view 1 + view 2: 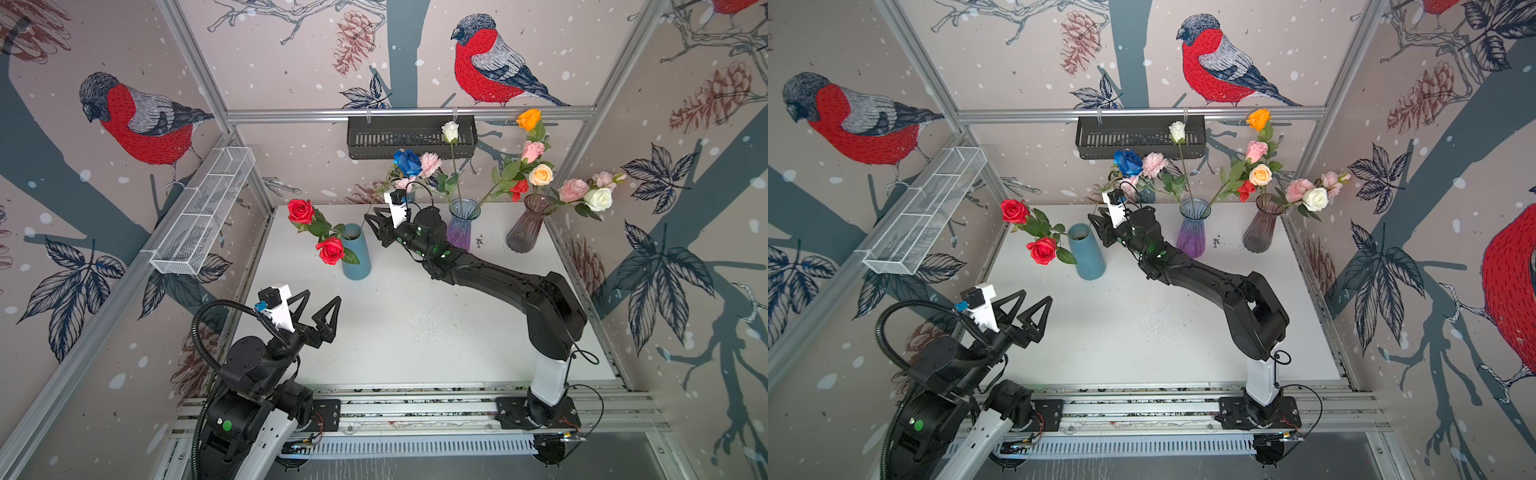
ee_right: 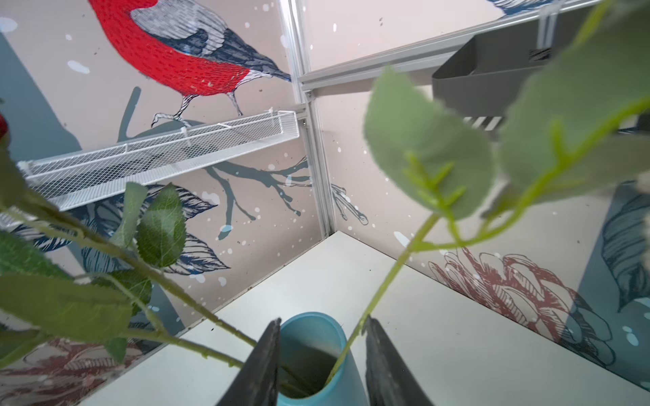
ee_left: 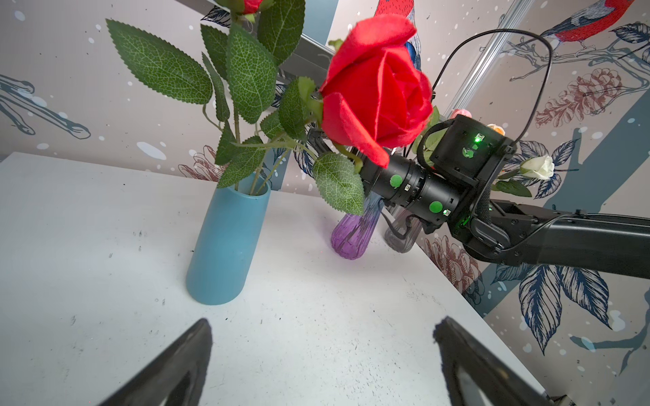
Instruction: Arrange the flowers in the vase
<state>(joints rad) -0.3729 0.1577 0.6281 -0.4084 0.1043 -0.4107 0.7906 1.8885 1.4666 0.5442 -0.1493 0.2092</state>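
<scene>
**Right gripper beside the mouth of the blue vase**

The smooth, matte, tapered blue vase point(image 1: 356, 253) stands on the speckled white tabletop point(image 1: 415, 332). Two fabric red roses point(image 1: 300, 210) with serrated leaves lean out of it. The right gripper point(image 2: 322, 323) hovers beside its mouth, jaws partly spread. A thin green stem point(image 2: 387, 277) runs into the vase just beside one finger, unpinched. The left gripper point(image 1: 323, 296), near the blue vase, is spread wide. Beyond the blue vase, a ribbed purple glass vase point(image 1: 460, 226) and a smoky glass vase point(image 1: 528, 228) hold mixed flowers point(image 1: 541, 174).
</scene>
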